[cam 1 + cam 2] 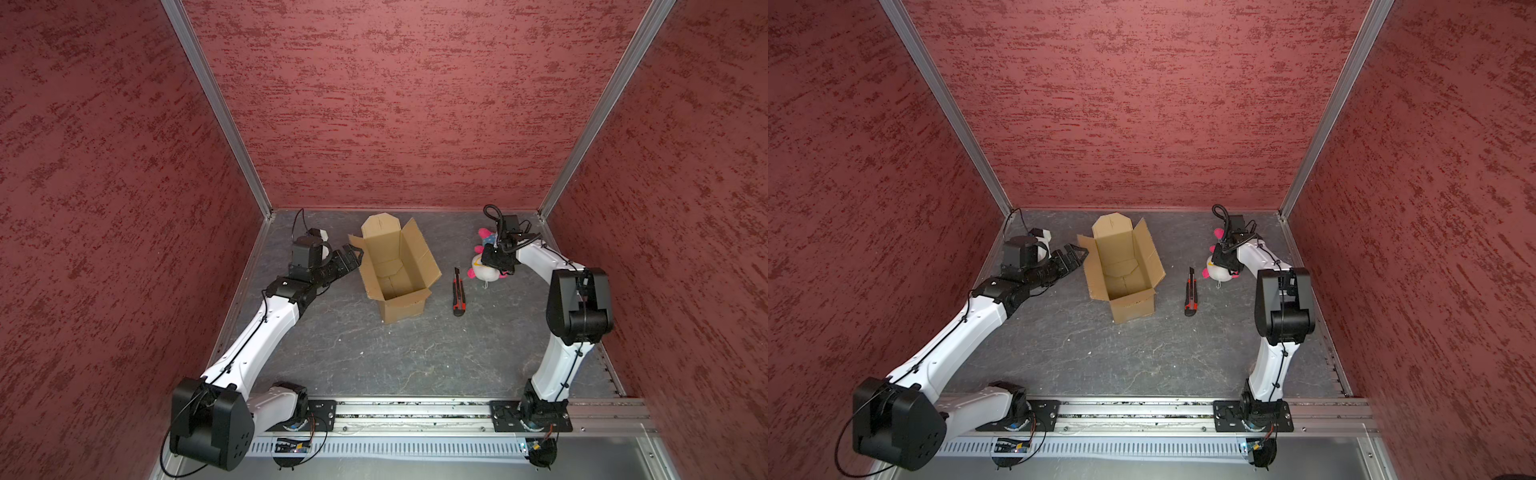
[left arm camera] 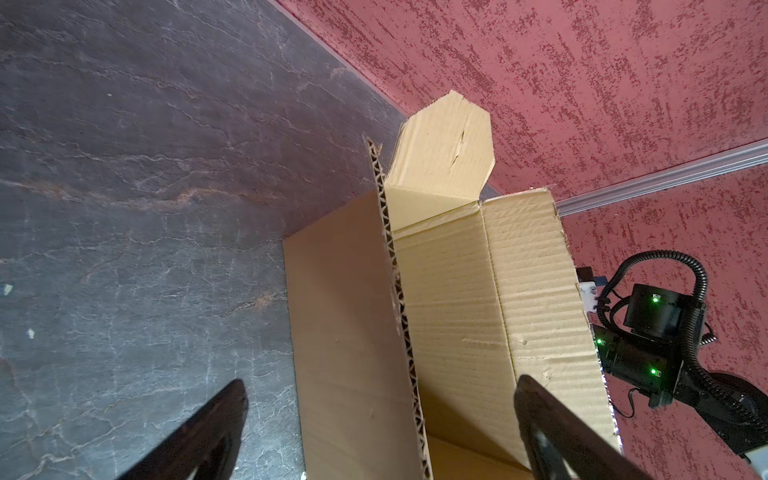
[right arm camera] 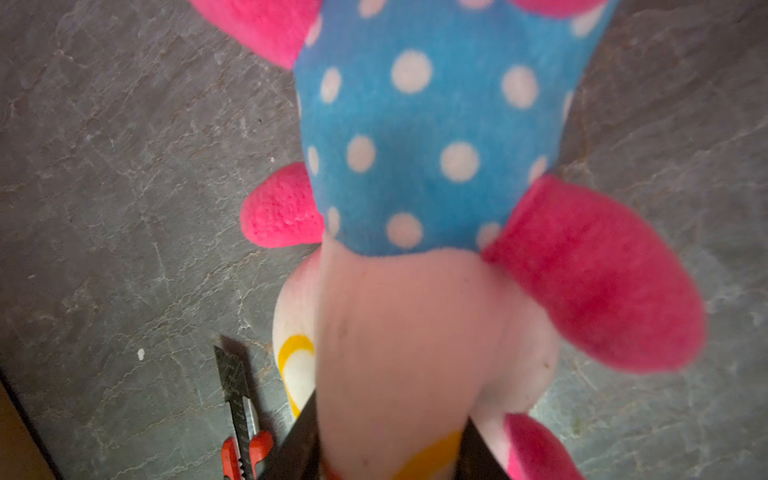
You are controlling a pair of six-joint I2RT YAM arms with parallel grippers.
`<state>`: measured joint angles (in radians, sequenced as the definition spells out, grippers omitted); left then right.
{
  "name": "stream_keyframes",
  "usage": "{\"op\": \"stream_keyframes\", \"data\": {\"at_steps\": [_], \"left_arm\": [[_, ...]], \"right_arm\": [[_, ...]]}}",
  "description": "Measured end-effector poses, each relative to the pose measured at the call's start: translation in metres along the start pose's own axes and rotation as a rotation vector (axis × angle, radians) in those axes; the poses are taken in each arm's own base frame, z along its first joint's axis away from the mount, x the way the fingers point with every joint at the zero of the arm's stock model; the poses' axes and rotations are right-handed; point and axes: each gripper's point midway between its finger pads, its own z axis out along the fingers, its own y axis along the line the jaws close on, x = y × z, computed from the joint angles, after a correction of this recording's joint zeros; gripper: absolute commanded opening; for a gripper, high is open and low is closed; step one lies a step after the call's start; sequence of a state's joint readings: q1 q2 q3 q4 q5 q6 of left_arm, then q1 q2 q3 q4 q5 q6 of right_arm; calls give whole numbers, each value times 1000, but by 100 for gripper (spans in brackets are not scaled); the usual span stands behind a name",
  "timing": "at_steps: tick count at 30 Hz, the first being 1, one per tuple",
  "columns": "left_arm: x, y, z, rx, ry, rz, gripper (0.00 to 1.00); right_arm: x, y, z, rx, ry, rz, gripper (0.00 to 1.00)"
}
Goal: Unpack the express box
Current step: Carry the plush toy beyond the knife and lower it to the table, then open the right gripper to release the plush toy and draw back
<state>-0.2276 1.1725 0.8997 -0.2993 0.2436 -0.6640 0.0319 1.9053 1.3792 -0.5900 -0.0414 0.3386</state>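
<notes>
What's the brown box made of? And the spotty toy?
The box looks like plain, matt corrugated cardboard: its cut edge shows wavy layers. The toy looks like soft plush fabric: fuzzy pink limbs, blue body with white dots.

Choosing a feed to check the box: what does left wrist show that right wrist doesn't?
Left wrist only: box with flaps open, red wall, right arm beyond it, open left tool either side of a flap edge. Right wrist only: plush flanked by the right tool, knife beside it. Both: grey table; a brown corner sliver in right wrist may be the box.
</notes>
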Motion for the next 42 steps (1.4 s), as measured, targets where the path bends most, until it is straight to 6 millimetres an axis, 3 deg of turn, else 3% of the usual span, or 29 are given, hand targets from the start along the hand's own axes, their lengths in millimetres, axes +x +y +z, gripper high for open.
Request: {"op": "stream_keyframes", "data": {"at_steps": [12,42], "left_arm": [[0,0,0,0,0,1,100],[-3,-6,-10,18,-26,10,100]], "right_arm": [[-1,0,0,0,-2,-5,57],[-1,-2,-17,6,-24,-6,76]]}}
